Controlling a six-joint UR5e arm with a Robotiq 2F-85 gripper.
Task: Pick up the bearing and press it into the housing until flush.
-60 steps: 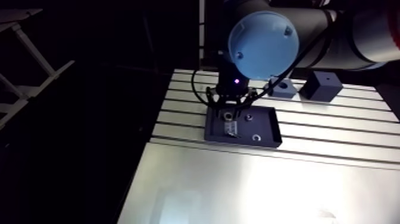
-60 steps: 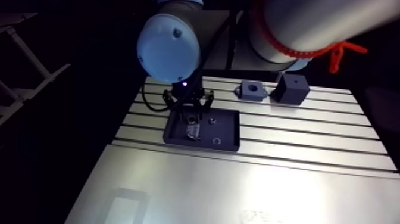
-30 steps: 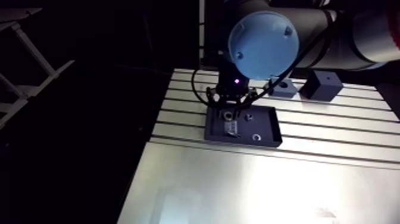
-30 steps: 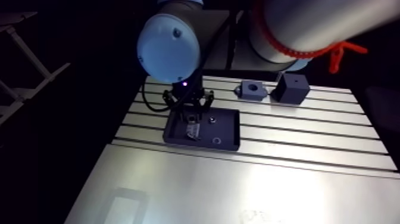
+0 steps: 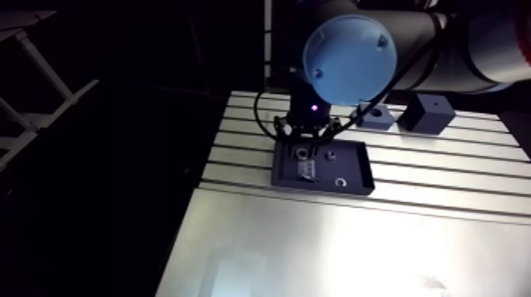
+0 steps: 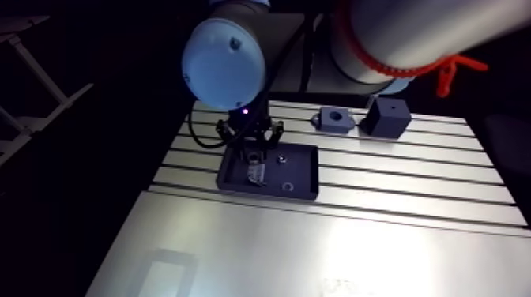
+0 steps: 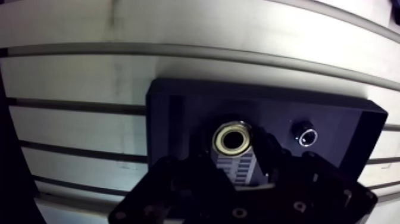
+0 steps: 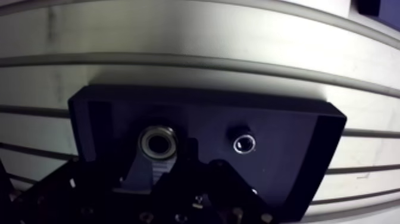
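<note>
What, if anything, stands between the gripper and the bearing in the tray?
Nothing visible. The bearing lies exposed in the dark tray, just ahead of the gripper; the smaller ring sits off to one side, apart.

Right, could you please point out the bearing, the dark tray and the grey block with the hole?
bearing (image 7: 232, 126): wrist view, on its metal ring.
dark tray (image 7: 178, 96): wrist view, on its wall.
grey block with the hole (image 6: 333, 126): arm view, on its front face below the hole.
</note>
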